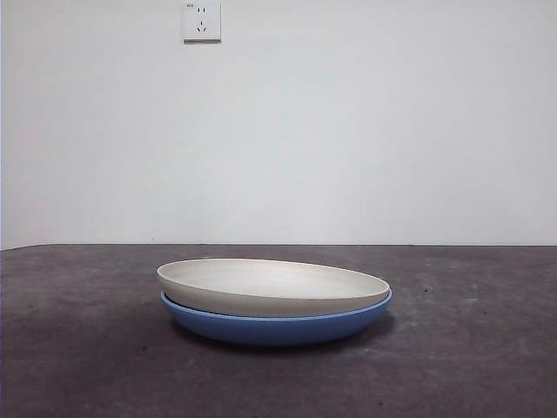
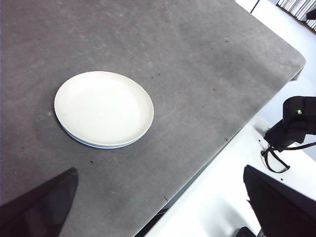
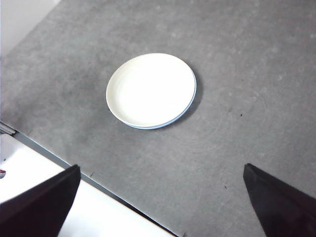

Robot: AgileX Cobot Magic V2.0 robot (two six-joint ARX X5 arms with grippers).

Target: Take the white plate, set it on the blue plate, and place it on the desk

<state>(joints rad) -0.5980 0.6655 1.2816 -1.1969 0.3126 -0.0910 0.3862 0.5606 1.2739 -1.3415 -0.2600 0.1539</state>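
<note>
White plate: the white plate [image 1: 274, 286] sat nested inside the blue plate [image 1: 278, 324], right way up and slightly tilted, one side of its rim riding higher than the other in the front view.
Blue plate: it rested directly on the bench [image 1: 78, 348]; from the side its curved wall showed below the white rim, while from above only a thin blue edge showed around part of the white plate [image 2: 103, 108] [image 3: 150, 90].
Stack position: the pair stood near the middle of the bench in the front view, with bare bench surface on every side.
Bench: a dark grey, speckled matte surface [image 2: 197, 74] [image 3: 247, 59]; one edge of it, with a pale floor beyond, was visible in both wrist views.
Left tool: the left tool [image 2: 163, 205] was held high above the bench, well apart from the plates; its two black jaws stood wide apart with nothing between them.
Right tool: the right tool [image 3: 160, 202] was likewise raised well clear of the stack, jaws spread wide and holding nothing.
Background: a white wall carried a socket [image 1: 202, 21] above the stack.
Other hardware: a black device with a small green light [image 2: 295, 123] stood beyond the bench edge in the left wrist view.
</note>
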